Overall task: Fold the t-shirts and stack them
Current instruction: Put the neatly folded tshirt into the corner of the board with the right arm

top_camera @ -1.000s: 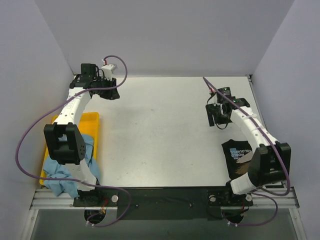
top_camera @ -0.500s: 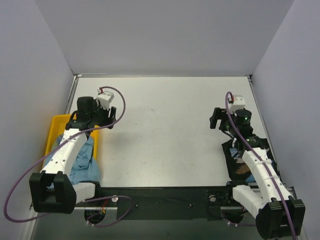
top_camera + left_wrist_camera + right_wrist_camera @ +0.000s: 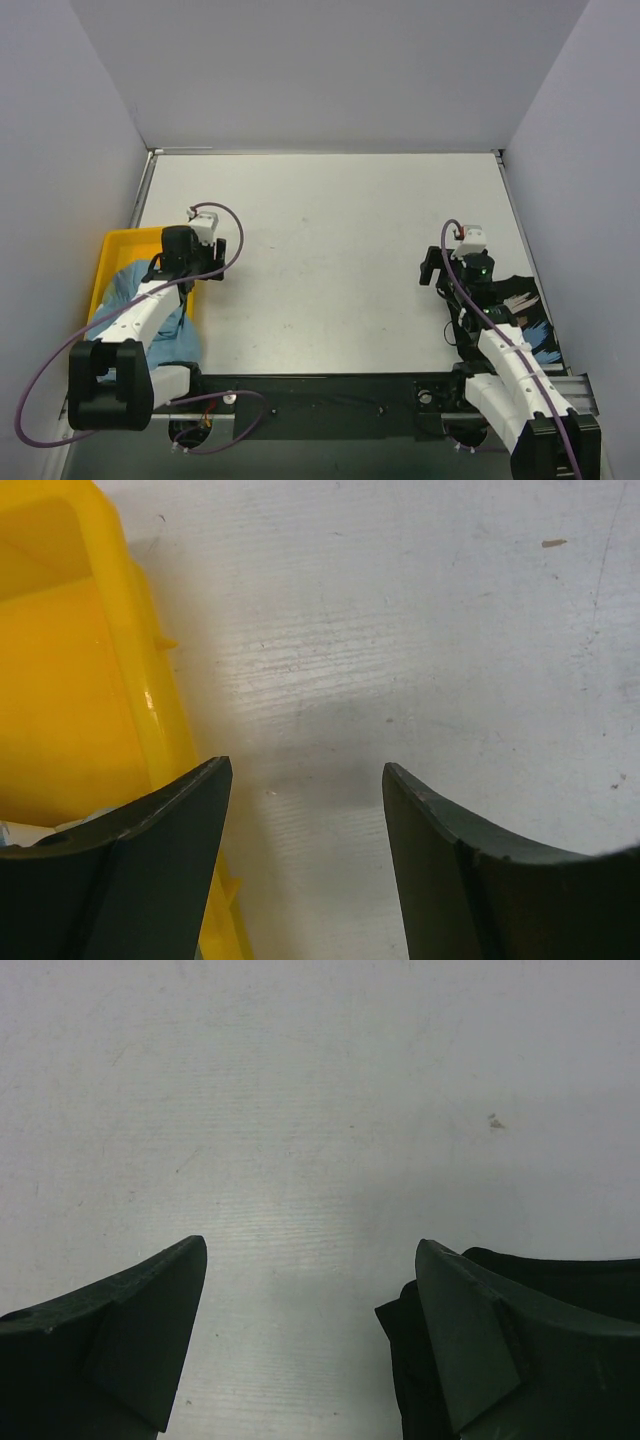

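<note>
Right gripper [image 3: 310, 1243] spread wide, with two dark fingers [image 3: 130, 1340] at the bottom corners. Bare white table [image 3: 320, 1110] in the gap between them. Black t-shirt [image 3: 590, 1272] bunched at the lower right, right up against the right-hand finger. Tiny dark speck [image 3: 493, 1120] on the table, farther off.

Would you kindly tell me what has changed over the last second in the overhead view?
Both arms drew back toward their bases. The left gripper came from the far left corner to beside the yellow plastic tray, and the right gripper came nearer the black cloth t-shirt. Both sets of jaws stand open, holding nothing. The light blue cloth t-shirt stayed in the tray.
</note>
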You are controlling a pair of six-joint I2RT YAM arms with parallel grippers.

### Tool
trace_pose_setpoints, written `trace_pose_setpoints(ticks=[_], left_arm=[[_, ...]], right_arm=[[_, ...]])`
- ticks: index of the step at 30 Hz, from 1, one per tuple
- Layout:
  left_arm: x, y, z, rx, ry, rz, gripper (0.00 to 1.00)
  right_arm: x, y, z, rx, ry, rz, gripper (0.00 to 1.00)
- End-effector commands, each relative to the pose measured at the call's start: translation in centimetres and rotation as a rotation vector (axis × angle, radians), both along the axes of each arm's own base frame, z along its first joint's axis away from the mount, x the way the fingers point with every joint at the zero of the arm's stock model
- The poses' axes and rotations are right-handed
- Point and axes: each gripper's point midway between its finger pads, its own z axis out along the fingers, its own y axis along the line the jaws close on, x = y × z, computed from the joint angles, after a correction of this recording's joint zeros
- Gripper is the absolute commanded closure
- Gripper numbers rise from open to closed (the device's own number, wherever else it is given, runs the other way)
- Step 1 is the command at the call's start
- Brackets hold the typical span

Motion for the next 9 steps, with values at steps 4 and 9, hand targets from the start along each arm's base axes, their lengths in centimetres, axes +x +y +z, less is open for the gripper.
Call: trace_pose_setpoints(ticks=[4,9], left_arm=[[1.95,0.45,1.64,-0.021,-0.1,0.04,0.28],[1.96,0.68,1.5,-0.023,-0.101,0.051,0.28]], right_arm=[[1.18,-0.39,1.47,-0.003,-0.086,-0.017,0.2],[1.09,-0.66,0.88,-0.011,-0.071,-0.031,0.2]])
